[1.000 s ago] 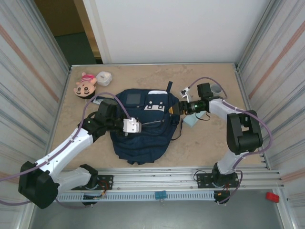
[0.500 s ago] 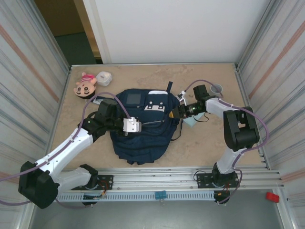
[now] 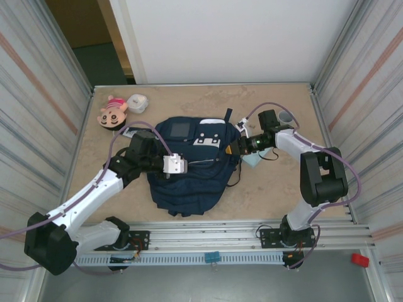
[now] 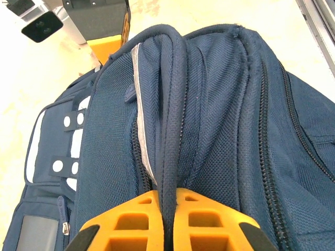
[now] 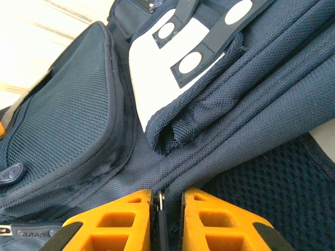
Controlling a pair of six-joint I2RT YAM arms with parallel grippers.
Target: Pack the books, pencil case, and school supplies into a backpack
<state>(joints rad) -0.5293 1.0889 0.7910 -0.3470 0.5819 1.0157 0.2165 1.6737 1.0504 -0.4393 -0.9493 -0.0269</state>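
Observation:
The navy backpack (image 3: 189, 173) lies flat mid-table, its grey patch (image 3: 178, 129) and white patch (image 3: 206, 135) facing up. My left gripper (image 3: 187, 165) rests on its middle, shut on a raised navy piping strap (image 4: 170, 104) between the orange fingers (image 4: 131, 219). At the backpack's right edge my right gripper (image 3: 232, 149) is part open around a black zipper pull (image 5: 160, 209) and a fold of fabric. A pale blue pad (image 3: 253, 161) of the school supplies lies under the right arm. The books and the pencil case are out of view.
A pink doll head (image 3: 112, 112) and a white holder (image 3: 136, 103) sit at the back left. A grey cup (image 3: 287, 117) stands at the back right behind the right arm. Metal walls close both sides, and a rail runs along the near edge.
My right gripper has narrowed from open to part open around the zipper pull at the backpack's right edge, and that arm has shifted slightly. The left gripper has kept its hold.

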